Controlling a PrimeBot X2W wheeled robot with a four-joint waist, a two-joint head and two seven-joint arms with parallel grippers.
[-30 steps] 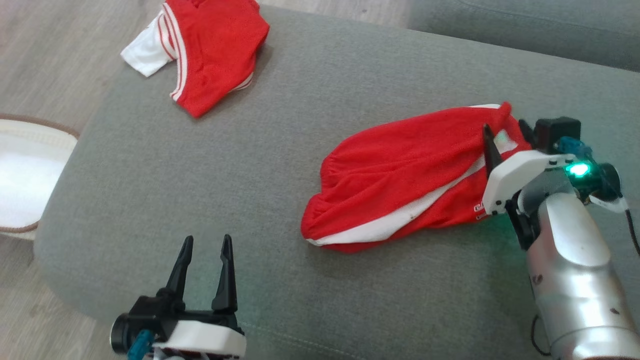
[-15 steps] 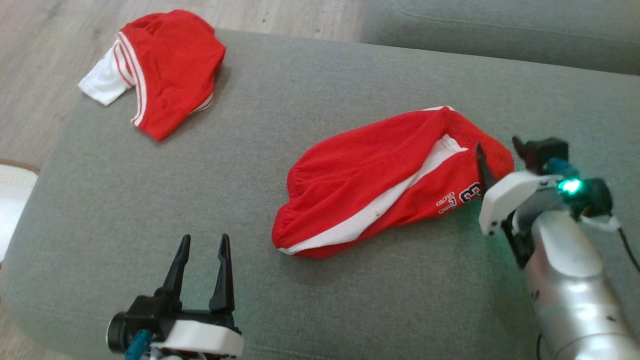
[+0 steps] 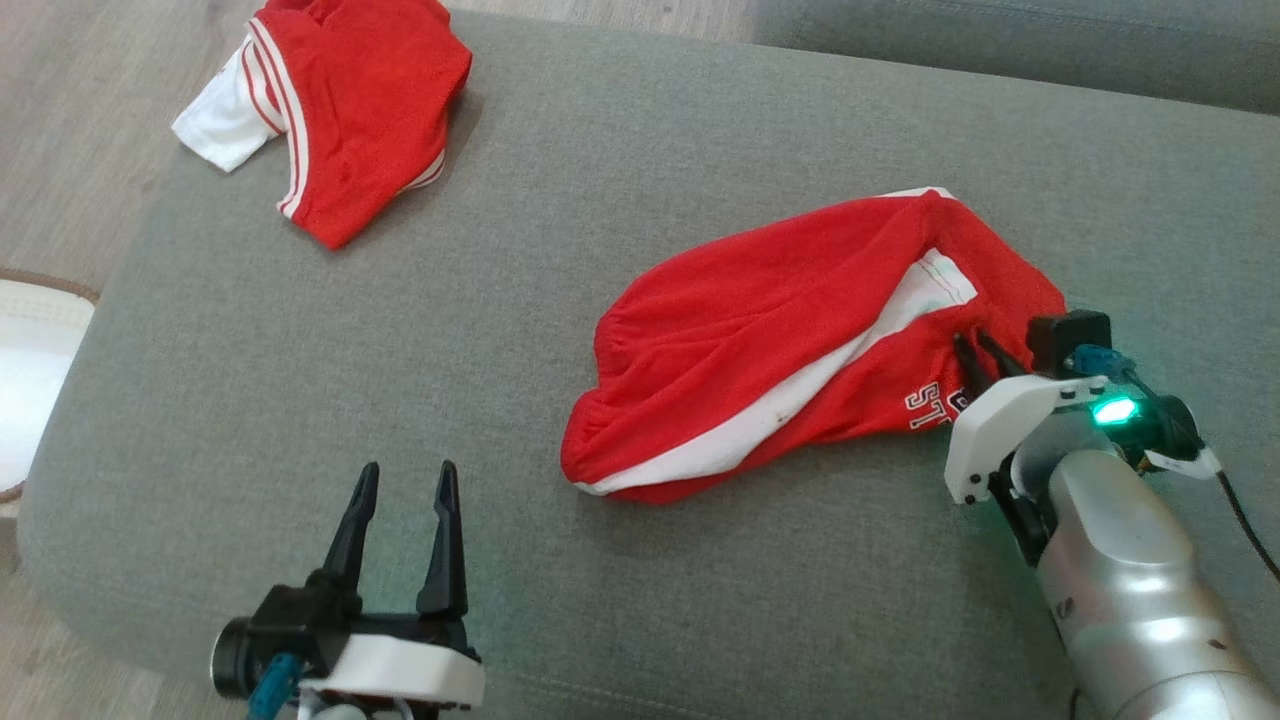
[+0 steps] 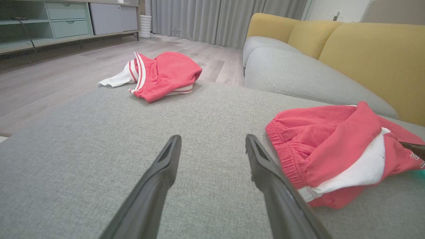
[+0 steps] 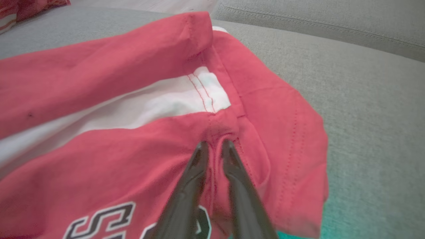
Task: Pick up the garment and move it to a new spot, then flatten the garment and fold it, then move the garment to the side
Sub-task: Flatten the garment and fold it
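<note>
**Right wrist view: right hand (image 5: 214, 144) pinches the garment (image 5: 99, 139)**

Fingers press on a fold of red cloth near the hem. The garment lies crumpled on the grey sofa cushion (image 3: 500, 350); the left hand (image 3: 405, 478) hovers spread, well apart. The smoothing step is in hand; next, probably a release.

The red-and-white cloth shorts (image 3: 780, 340) lie on the right half of the grey fabric ottoman (image 3: 560, 250). A second red-and-white cloth garment (image 3: 360, 110) lies at its far left corner. The right gripper (image 3: 972, 342) sits at the shorts' right end, touching the cloth. The left gripper (image 3: 408, 470) hangs over the near left part. A grey upholstered sofa seat (image 3: 1000, 40) lies behind, and a white brown-rimmed basket (image 3: 50, 290) lies left of the ottoman.
</note>
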